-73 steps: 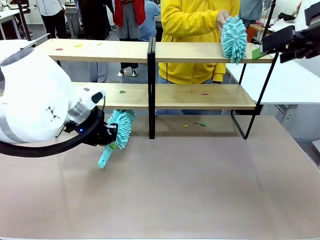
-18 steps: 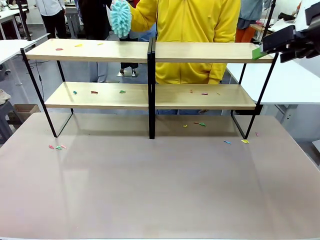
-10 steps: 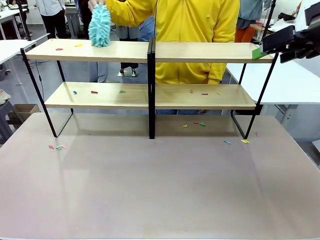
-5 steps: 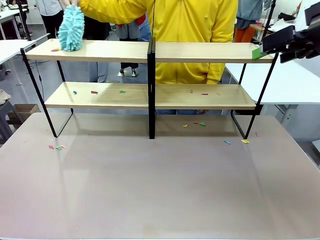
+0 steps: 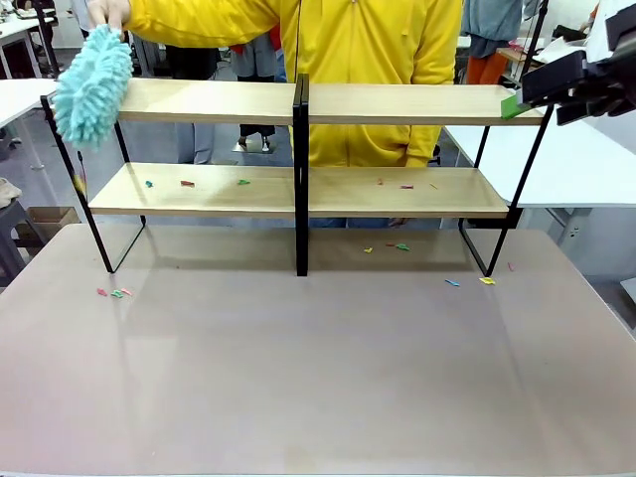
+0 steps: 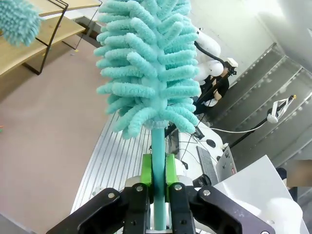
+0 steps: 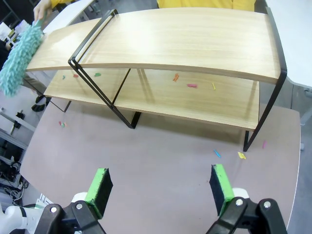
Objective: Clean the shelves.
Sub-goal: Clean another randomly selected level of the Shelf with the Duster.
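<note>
The shelves [image 5: 397, 103] stand across the far side of the brown table, two pale boards in a black frame. A person in yellow holds a teal duster [image 5: 91, 84] just off the left end of the top board. My left gripper [image 6: 158, 168] is shut on the handle of a second teal duster [image 6: 146, 63], held upright away from the shelves [image 6: 29, 46]. My right gripper [image 7: 161, 187] hangs open and empty above the shelves [image 7: 170, 39]. From the front, the right gripper [image 5: 513, 103] sits by the top board's right end.
Small coloured scraps [image 5: 187, 183] lie on the lower board. More scraps [image 5: 114, 292] lie on the tabletop near the left leg, and others [image 5: 485, 280] near the right leg. White tables and other people stand behind the person.
The person's duster has swept left along the top board and passed its left end; the scraps there are gone. My left arm has left the front view. The right gripper has not moved.
</note>
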`<state>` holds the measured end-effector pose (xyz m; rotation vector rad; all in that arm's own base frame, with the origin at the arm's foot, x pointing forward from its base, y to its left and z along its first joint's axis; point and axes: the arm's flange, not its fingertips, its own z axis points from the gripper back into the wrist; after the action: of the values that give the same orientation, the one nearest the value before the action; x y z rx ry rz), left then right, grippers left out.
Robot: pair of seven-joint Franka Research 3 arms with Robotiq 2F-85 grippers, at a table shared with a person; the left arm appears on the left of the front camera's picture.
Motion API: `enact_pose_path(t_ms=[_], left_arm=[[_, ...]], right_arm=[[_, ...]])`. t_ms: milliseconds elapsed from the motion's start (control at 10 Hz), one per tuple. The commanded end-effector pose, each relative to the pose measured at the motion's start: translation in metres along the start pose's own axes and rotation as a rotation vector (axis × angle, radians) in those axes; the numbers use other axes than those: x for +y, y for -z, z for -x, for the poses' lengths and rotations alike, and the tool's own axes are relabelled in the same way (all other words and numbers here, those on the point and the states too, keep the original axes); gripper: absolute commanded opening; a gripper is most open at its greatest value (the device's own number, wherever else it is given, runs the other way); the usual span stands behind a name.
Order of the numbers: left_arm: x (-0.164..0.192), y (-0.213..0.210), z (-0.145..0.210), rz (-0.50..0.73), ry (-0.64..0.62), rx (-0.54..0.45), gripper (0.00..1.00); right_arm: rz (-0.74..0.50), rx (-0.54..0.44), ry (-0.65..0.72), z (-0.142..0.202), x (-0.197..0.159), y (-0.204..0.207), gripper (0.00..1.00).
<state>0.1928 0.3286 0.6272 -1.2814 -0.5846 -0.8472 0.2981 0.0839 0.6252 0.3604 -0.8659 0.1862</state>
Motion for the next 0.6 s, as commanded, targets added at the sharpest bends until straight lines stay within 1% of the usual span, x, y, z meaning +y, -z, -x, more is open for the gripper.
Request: enact_pose_path(t_ms=[0, 500], left_arm=[[-0.0038, -0.0015, -0.0023, -0.005, 0.006, 0.016, 0.12], [-0.0038, -0.0015, -0.0023, -0.005, 0.006, 0.016, 0.12]], right_arm=[[-0.007, -0.003, 0.002, -0.0005, -0.0001, 0.0000, 1.00], [-0.007, -0.003, 0.002, -0.0005, -0.0001, 0.0000, 1.00]])
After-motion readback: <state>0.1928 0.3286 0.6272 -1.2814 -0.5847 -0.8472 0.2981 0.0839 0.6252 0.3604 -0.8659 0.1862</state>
